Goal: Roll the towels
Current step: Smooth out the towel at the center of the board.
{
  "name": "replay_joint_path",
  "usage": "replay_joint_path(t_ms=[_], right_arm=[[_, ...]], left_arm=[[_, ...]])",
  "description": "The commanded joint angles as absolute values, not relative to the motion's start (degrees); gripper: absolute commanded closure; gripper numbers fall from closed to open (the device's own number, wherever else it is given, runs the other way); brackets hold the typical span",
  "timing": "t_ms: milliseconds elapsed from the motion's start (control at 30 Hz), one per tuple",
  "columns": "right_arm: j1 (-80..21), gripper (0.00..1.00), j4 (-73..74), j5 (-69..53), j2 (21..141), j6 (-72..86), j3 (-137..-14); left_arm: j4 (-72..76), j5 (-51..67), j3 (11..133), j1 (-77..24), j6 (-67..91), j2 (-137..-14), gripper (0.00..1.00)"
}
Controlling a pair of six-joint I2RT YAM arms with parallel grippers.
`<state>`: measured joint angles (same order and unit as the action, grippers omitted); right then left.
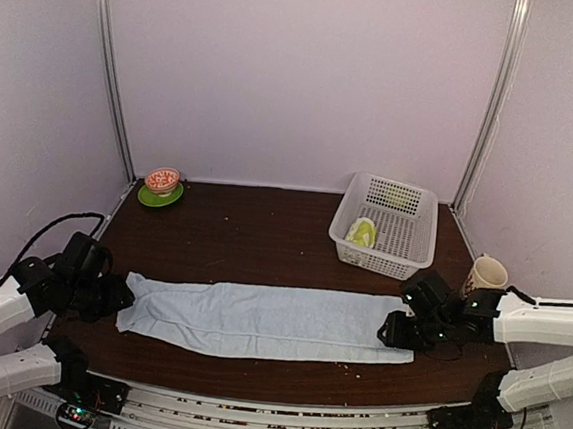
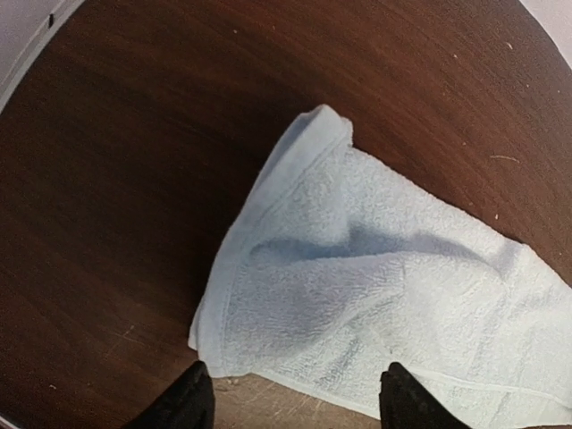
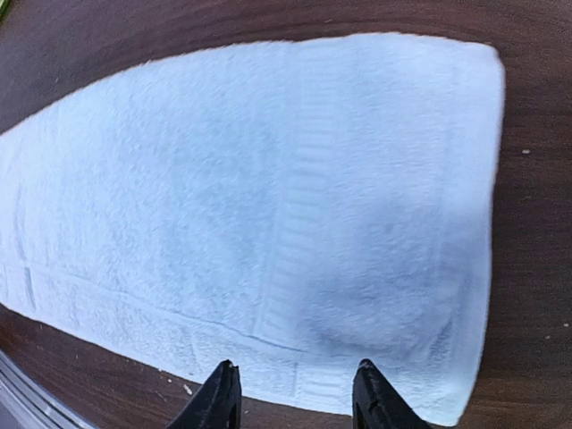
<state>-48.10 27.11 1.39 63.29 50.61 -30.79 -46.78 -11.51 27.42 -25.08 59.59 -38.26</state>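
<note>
The long light-blue towel (image 1: 262, 320) lies flat across the front of the dark table. It also shows in the left wrist view (image 2: 357, 286) and in the right wrist view (image 3: 268, 206). The small yellow-green towel (image 1: 362, 231) lies rolled in the white basket (image 1: 406, 225). My left gripper (image 1: 119, 298) is open over the towel's left end, its fingertips (image 2: 192, 398) just short of the near corner. My right gripper (image 1: 393, 329) is open over the towel's right end, with its fingertips (image 3: 222, 393) at the near hem. Neither gripper holds anything.
A small orange bowl on a green saucer (image 1: 160, 187) stands at the back left. A cream mug (image 1: 484, 275) stands at the right edge, close behind my right arm. The table's metal front rail (image 1: 279, 415) runs below the towel.
</note>
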Motion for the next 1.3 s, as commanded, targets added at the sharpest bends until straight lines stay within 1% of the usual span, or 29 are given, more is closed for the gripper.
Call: replay_joint_path(t_ms=[0,67,167,367,567,800,933,1100,1200,1267], right_arm=[[-52.82,0.6,24.59,0.24,69.4,50.01,-33.3],[-53.71,0.61,23.78,-0.69,72.04,50.52,-33.16],[-54.38,0.62,24.83,-0.54,75.18,50.53,-33.2],[-54.19,0.62,30.66,2.29,80.61,47.68,-33.62],[-52.1,0.61,32.43,2.01,82.05,48.83,-31.03],[-48.48,0.6,32.81,1.69,78.69,51.02,-27.96],[-48.56,0.6,36.21,3.72,75.98,51.13,-31.25],[-48.78,0.54,41.26,7.65,70.77,50.48,-39.19],[-48.8,0.53,39.93,8.91,72.43,49.73,-43.46],[-48.79,0.54,38.33,8.46,76.45,49.2,-45.9]], left_arm=[[-38.31,-2.74,26.73,-24.67,57.51,-41.06,0.41],[-34.83,1.61,26.22,-24.75,56.6,-42.8,0.47],[-33.75,4.83,26.28,-25.31,54.75,-45.01,0.5],[-32.3,5.58,22.43,-25.58,52.92,-47.77,0.51],[-31.29,4.01,21.67,-25.6,52.63,-51.43,0.53],[-39.34,-1.9,27.71,-26.56,50.83,-50.7,0.52],[-42.52,-6.74,33.02,-33.5,51.51,-51.88,0.52],[-42.47,-10.21,39.61,-41.95,52.76,-59.19,0.52],[-38.38,-8.58,41.3,-43.44,51.5,-65.65,0.53],[-35.12,-7.61,41.81,-43.51,50.4,-69.65,0.55]])
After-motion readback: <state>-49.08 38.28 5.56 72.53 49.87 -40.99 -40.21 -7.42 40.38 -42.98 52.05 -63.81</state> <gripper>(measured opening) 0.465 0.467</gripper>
